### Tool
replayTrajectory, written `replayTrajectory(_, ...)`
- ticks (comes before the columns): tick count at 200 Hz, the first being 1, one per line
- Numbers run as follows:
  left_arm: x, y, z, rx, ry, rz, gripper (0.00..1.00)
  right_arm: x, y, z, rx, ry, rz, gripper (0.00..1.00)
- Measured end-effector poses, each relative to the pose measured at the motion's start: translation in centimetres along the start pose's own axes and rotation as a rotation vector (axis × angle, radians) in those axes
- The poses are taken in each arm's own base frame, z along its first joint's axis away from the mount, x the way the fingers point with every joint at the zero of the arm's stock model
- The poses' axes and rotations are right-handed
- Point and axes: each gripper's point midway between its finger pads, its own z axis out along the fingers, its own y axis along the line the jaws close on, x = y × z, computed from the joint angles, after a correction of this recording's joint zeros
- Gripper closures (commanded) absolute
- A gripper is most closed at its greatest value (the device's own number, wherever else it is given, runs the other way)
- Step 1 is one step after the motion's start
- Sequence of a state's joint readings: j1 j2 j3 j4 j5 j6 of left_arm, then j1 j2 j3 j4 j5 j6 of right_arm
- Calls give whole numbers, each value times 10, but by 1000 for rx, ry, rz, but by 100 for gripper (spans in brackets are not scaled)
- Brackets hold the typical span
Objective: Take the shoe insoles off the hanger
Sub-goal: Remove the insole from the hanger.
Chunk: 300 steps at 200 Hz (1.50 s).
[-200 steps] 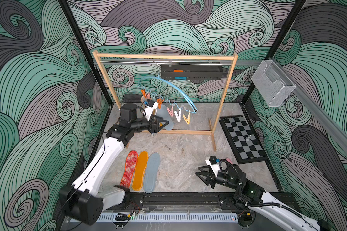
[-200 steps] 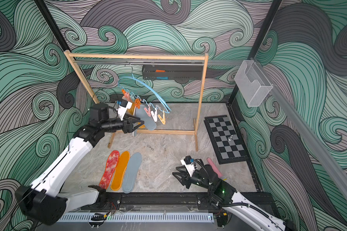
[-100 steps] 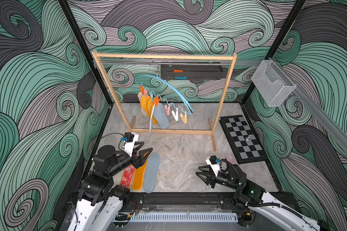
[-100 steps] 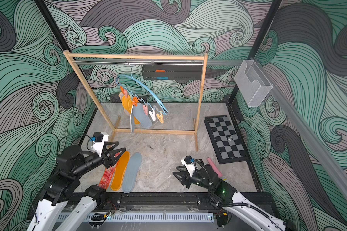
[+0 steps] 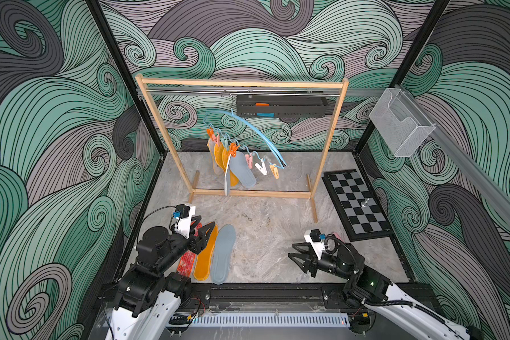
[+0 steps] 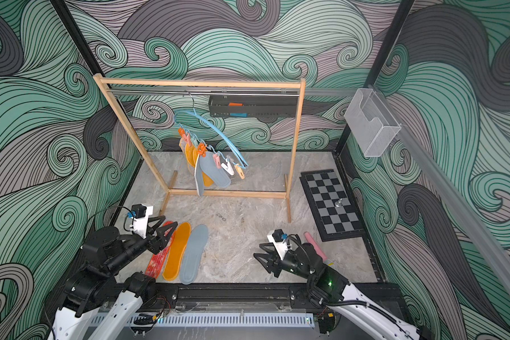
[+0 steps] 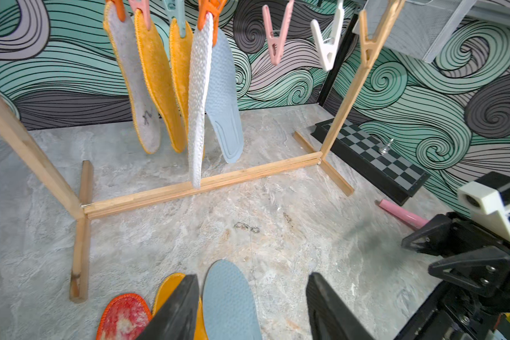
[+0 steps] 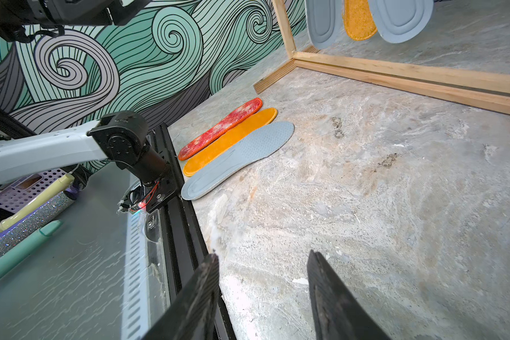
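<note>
The light blue hanger [image 5: 256, 132] hangs from the rack's rod. Several shoe insoles are clipped to it: pale felt [image 7: 136, 88], orange [image 7: 159, 88], white dotted [image 7: 199, 103] and grey-blue [image 7: 224, 103]. On the floor at the front left lie a red-white mottled insole [image 5: 187, 259], an orange one [image 5: 206, 256] and a grey-blue one [image 5: 223, 254]. My left gripper [image 5: 205, 222] hovers open over their toe ends and holds nothing. Low at the front right, my right gripper [image 5: 292, 250] is open and empty over bare floor.
The wooden rack [image 5: 242, 84] stands across the middle, its base bar on the floor. Three empty clips [image 5: 261, 167] dangle from the hanger's right part. A chessboard [image 5: 357, 203] lies at the right, and a pink stick [image 6: 314, 244] behind my right gripper. A wire basket [image 5: 401, 123] hangs on the right wall.
My left arm has drawn back from the hanger to the front left, over the floor insoles. The hanging insoles have swung back under the hanger. The right arm stays in place.
</note>
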<state>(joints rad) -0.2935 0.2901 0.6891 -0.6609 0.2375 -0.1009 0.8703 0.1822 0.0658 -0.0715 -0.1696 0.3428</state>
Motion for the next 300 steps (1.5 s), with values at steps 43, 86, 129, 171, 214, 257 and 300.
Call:
replayTrajectory(43, -1, 3, -7, -28, -24, 10, 40, 5, -2, 1, 4, 8, 1, 46)
replayTrajectory(86, 2, -3, -8, -3, -21, 28, 39, 4, -2, 2, 5, 6, 1, 45)
replayTrajectory(129, 4, -5, -8, 9, -12, 35, 38, 4, -5, 3, 17, 9, 6, 40)
replayTrajectory(171, 6, -10, -7, 32, -2, 42, 38, 1, -10, 2, 47, -11, -6, 38)
replayTrajectory(214, 7, -11, -5, 34, 8, 44, 37, -4, -17, 12, 87, -9, 38, 39)
replayTrajectory(257, 6, -8, -6, 18, 2, 45, 37, -20, -25, 63, 137, 104, 96, 34)
replayTrajectory(300, 6, -6, -9, 6, -11, 46, 37, -50, -29, 146, 86, 52, 109, 30)
